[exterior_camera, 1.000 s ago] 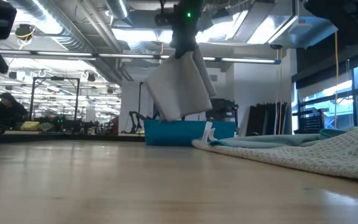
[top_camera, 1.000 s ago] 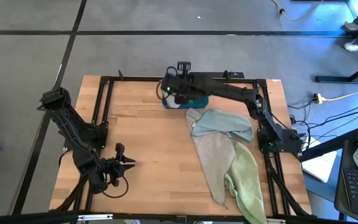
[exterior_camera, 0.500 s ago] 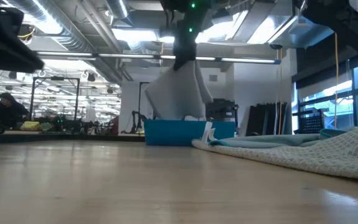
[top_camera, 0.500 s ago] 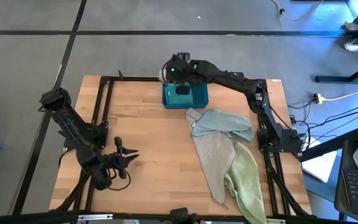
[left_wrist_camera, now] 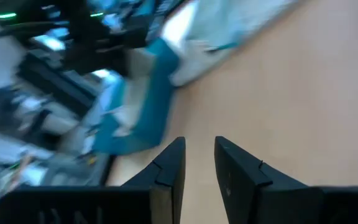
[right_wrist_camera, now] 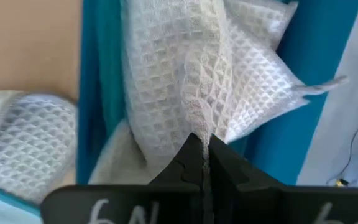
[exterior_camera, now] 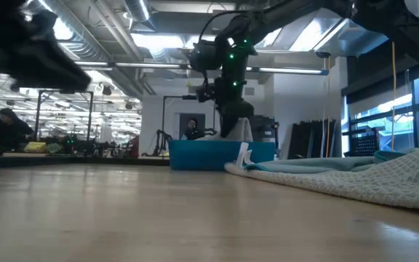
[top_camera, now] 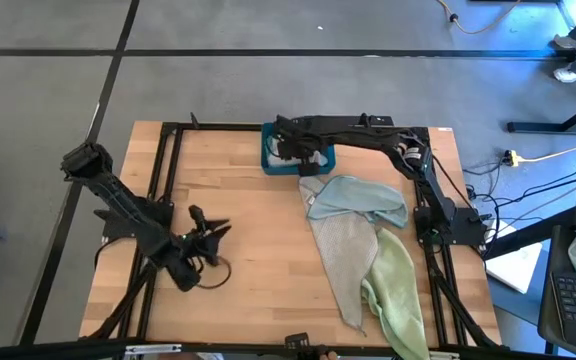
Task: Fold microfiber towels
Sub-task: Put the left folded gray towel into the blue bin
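A teal bin [top_camera: 268,161] stands at the table's far middle. My right gripper [top_camera: 294,150] reaches down into it, shut on a folded pale grey towel [right_wrist_camera: 185,74]; in the low view only a corner of that towel [exterior_camera: 246,132] shows above the bin [exterior_camera: 209,156]. Three more towels lie heaped at the right: a pale blue one [top_camera: 360,198], a grey-beige one [top_camera: 341,255] and a pale green one [top_camera: 396,292]. My left gripper [top_camera: 211,232] hovers over bare wood at the near left, open, with nothing between its fingers [left_wrist_camera: 169,171]. My right gripper pinches a bunched fold of the pale grey towel [right_wrist_camera: 201,121] between its two fingers. The fingers come from above, slanting down. The towel hangs below them between the bin's teal walls [right_wrist_camera: 98,74]; several layers spread out from the pinch.
Black frame rails [top_camera: 168,160] run along the table's left, far and right sides. The pale blue towel's far edge lies close to the bin. Bare wood [top_camera: 258,260] stretches between my left gripper and the heap.
My right gripper has come down toward the bin and tipped steeper; the folded towel, which hung clear above the bin, has sunk inside it. My left gripper has swung toward the table's far edge and its middle, turning as it went.
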### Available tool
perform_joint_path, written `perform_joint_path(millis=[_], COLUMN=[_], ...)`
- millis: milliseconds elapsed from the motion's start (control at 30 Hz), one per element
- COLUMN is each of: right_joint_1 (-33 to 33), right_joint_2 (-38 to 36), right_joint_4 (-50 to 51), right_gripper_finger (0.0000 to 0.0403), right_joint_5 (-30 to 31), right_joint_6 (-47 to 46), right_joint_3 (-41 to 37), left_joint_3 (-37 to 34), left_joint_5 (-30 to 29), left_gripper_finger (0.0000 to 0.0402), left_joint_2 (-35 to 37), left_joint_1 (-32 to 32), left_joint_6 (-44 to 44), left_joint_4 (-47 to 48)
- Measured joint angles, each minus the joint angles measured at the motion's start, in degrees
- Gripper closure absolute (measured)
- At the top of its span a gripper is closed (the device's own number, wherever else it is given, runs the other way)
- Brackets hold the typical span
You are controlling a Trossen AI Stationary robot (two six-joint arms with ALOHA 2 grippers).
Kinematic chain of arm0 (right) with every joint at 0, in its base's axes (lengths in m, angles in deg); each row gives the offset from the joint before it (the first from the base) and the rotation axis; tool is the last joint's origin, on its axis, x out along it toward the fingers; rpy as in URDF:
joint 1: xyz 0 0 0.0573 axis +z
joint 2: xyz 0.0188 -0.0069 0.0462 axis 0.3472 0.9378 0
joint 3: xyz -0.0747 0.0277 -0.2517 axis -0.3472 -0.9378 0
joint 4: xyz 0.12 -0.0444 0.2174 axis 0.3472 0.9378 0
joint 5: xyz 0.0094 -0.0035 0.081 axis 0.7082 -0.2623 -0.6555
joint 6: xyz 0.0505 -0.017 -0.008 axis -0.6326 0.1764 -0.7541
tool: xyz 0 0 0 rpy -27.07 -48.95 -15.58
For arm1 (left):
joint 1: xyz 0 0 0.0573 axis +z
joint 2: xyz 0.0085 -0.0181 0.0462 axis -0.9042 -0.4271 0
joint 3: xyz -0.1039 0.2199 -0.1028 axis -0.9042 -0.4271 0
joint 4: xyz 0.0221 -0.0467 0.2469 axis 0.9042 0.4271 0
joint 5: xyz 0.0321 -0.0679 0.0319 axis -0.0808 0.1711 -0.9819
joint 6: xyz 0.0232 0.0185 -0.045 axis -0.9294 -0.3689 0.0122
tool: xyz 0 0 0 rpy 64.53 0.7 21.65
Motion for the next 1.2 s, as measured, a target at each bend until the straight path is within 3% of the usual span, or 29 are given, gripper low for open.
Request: perform_joint_path(millis=[100, 167, 233, 400, 467, 567, 700, 867, 1000, 1200], right_joint_1=[0.0, 0.0, 0.0, 0.0, 0.0, 0.0, 0.0, 0.0, 0.0, 0.1], right_joint_2=[-0.1, -0.2, -0.2, -0.3, -0.3, -0.3, -0.4, -0.4, -0.4, -0.4], right_joint_4=[-1.2, -2.2, -2.4, 0.1, 3.1, 7.8, 12.2, 13.7, 12.9, 12.2], right_gripper_finger=[0.0395, 0.0395, 0.0395, 0.0395, 0.0395, 0.0395, 0.0395, 0.0395, 0.0395, 0.0395], right_joint_5=[0.8, 0.7, 0.7, 0.7, 0.7, 0.1, -1.9, -4.8, -5.2, -6.0], right_joint_6=[-0.2, -0.1, -0.1, -0.1, -0.1, -0.4, -1.1, -1.5, -1.4, -1.2], right_joint_3=[1.0, 2.5, 4.2, 8.9, 11.0, 13.5, 16.7, 19.2, 20.1, 20.6], left_joint_3=[0.0, 0.0, 0.0, -0.6, -0.6, -0.8, -0.8, -0.8, -0.7, -0.8], left_joint_5=[-0.8, 1.7, 7.0, 27.5, 31.0, 38.0, 57.5, 66.9, 78.9, 81.2], left_gripper_finger=[0.0324, 0.0322, 0.0318, 0.0310, 0.0310, 0.0311, 0.0308, 0.0308, 0.0299, 0.0253], left_joint_2=[0.0, 0.0, 0.0, 0.0, 0.2, 2.7, 5.6, 7.1, 5.3, 1.7], left_joint_1=[5.3, 9.3, 13.4, 21.3, 24.0, 29.8, 41.2, 55.3, 65.8, 74.1], left_joint_6=[-1.7, -5.8, -12.9, -31.8, -36.3, -38.3, -34.3, -35.8, -35.6, -40.6], left_joint_4=[-1.3, -5.5, -13.8, -43.2, -49.1, -51.7, -51.4, -50.4, -49.8, -52.0])
